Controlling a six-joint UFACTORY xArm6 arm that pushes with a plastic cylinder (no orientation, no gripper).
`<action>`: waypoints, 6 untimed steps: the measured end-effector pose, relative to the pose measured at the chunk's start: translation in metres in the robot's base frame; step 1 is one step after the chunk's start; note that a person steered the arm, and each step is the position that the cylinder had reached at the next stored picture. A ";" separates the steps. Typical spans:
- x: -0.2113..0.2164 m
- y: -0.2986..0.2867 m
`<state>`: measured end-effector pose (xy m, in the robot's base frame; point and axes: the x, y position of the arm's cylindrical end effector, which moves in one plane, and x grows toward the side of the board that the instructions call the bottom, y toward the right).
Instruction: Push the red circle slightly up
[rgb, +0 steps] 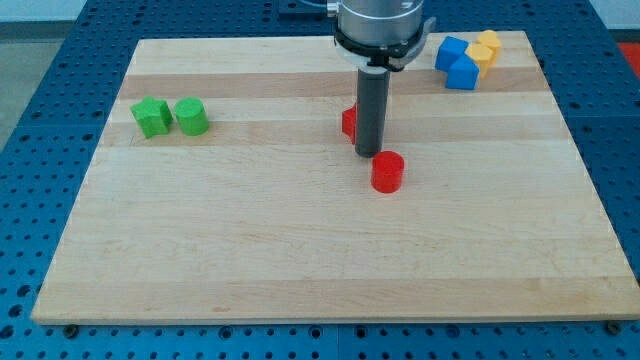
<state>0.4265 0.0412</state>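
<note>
The red circle (387, 172) is a short red cylinder lying on the wooden board (250, 240), a little right of the middle. My tip (367, 153) is just to its upper left, close to it; I cannot tell if they touch. A second red block (349, 123) is partly hidden behind the rod, so its shape is unclear.
A green star-like block (151, 117) and a green cylinder (191, 117) sit side by side at the view's left. Two blue blocks (457, 62) and two yellow blocks (485, 48) cluster at the view's top right near the board's edge.
</note>
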 end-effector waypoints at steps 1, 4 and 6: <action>0.021 -0.014; 0.089 -0.014; 0.071 0.031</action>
